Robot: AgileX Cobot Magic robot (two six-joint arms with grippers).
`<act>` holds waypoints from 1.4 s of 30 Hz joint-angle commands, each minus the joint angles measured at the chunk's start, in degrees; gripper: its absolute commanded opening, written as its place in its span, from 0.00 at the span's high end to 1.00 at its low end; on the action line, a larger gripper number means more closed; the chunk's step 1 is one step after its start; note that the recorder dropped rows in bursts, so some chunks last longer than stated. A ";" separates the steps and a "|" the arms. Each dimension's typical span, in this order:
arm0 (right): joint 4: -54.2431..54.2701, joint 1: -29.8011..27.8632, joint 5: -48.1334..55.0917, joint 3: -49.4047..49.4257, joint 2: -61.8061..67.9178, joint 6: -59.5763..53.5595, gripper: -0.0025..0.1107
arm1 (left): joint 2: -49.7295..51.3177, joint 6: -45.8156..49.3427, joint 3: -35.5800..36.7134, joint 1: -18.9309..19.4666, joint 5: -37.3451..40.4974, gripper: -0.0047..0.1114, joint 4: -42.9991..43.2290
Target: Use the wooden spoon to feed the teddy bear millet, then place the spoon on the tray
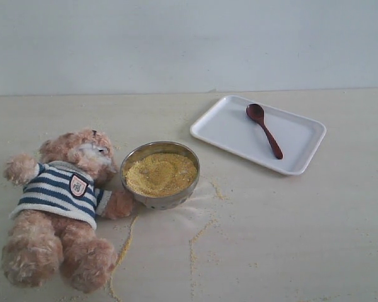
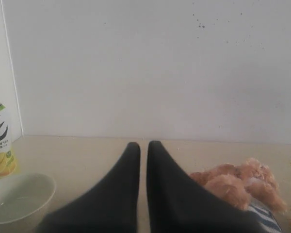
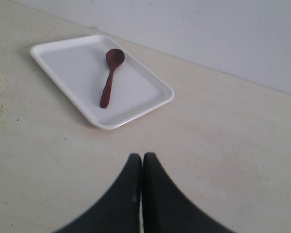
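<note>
Wooden spoon (image 3: 109, 77) is found flat on tray (image 3: 68, 63), ahead of right gripper (image 3: 142, 159), handle end turned toward it, bowl end away. That gripper is judged nearer. Left gripper (image 2: 143, 145) and right are pinched closed, empty.

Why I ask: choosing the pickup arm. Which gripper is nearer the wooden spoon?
Right, apparently. The right gripper faces the wooden spoon on the tray; the left gripper is by the teddy bear, spoon outside its view.
</note>
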 commanded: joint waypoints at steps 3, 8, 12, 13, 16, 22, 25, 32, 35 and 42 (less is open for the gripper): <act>0.12 -0.15 0.99 0.06 -0.40 0.07 0.98 | -0.11 0.32 0.21 -0.56 -0.45 0.92 -0.33; 0.04 -5.00 3.42 0.20 -9.95 0.07 0.98 | -0.11 0.32 0.21 -0.56 -0.56 0.92 -0.33; -0.09 -11.87 0.25 0.20 -20.95 -1.37 0.98 | -0.11 0.32 0.21 -0.56 -0.56 0.92 -0.33; -0.09 -12.96 0.25 0.20 -22.71 -1.14 0.98 | -0.11 0.32 0.21 -0.56 -0.54 0.92 -0.33; 0.03 -15.01 0.25 0.20 -27.62 -1.01 0.98 | -0.11 0.32 0.21 -0.56 -0.54 0.92 -0.33; 1.28 -14.90 -0.66 0.79 -30.60 -1.41 0.98 | -0.11 0.32 0.21 -0.56 -0.54 0.92 -0.33; 20.48 -14.90 1.22 2.78 -31.06 -14.75 0.98 | -0.11 0.32 0.21 -0.56 -0.54 0.92 -0.33; 51.45 -14.90 14.85 6.57 -32.58 -49.44 0.98 | -0.11 0.32 0.21 -0.56 -0.54 0.92 -0.33; 59.00 -14.90 13.01 9.52 -32.58 -49.02 0.98 | -0.11 0.32 0.21 -0.56 -0.54 0.92 -0.33; 63.54 -15.11 13.07 9.52 -32.58 -55.95 0.98 | -0.11 0.32 0.21 -0.56 -0.90 0.92 -0.33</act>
